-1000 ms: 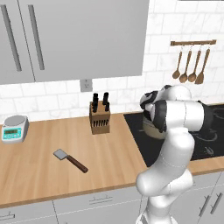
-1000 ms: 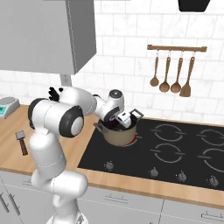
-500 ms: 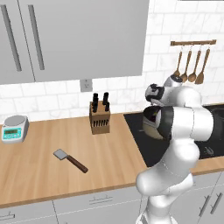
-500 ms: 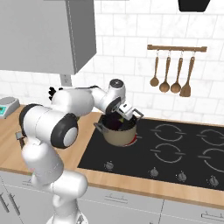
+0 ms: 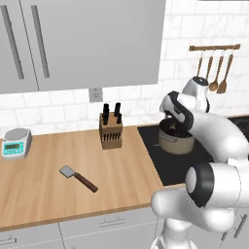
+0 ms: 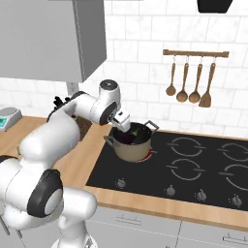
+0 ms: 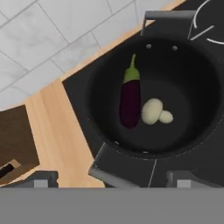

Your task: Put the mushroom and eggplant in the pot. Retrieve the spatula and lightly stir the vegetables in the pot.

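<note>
Both eggplant [image 7: 130, 103] and mushroom [image 7: 154, 111] lie in the pot [image 7: 100, 74] just beyond the released, empty gripper [image 7: 113, 178].

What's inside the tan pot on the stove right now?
In the round beige-tan pot, on its dark floor, lie the glossy dark purple eggplant and the pale cream mushroom, side by side and touching. Whatever is under them is covered. The open gripper hangs above the rim.
</note>
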Motion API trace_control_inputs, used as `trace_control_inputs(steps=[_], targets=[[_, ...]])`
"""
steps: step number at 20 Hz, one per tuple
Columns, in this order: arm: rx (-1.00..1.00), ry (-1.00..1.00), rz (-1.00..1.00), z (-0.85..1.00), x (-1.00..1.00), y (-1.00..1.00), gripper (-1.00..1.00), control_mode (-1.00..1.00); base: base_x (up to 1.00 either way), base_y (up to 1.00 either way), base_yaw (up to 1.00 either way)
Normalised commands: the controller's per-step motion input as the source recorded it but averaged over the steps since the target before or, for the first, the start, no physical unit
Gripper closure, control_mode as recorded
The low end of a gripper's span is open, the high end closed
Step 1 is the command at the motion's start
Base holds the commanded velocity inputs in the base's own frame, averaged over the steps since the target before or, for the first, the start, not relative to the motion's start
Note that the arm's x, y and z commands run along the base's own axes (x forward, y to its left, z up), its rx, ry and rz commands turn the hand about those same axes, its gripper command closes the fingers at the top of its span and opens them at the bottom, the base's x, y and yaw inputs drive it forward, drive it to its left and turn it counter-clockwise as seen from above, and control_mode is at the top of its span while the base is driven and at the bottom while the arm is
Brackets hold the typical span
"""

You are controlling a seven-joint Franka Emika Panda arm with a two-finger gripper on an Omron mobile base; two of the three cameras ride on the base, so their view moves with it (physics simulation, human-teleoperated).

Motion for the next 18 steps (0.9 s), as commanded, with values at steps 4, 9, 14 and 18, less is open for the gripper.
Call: trace_control_inputs(steps=[4,9,14,18], targets=[[0.01,0.0,0.04,0.15,-0.94,1.0,-1.0,-1.0,0.0,0.0,0.0],[0.15,0.0,-0.11,0.26,-0.66,1.0,-1.0,-1.0,0.0,0.0,0.0],[0.3,0.07,-0.33,0.28,-0.18,1.0,-1.0,-1.0,0.0,0.0,0.0],[0.35,0.18,-0.39,0.12,0.0,0.97,-1.0,-1.0,0.0,0.0,0.0]])
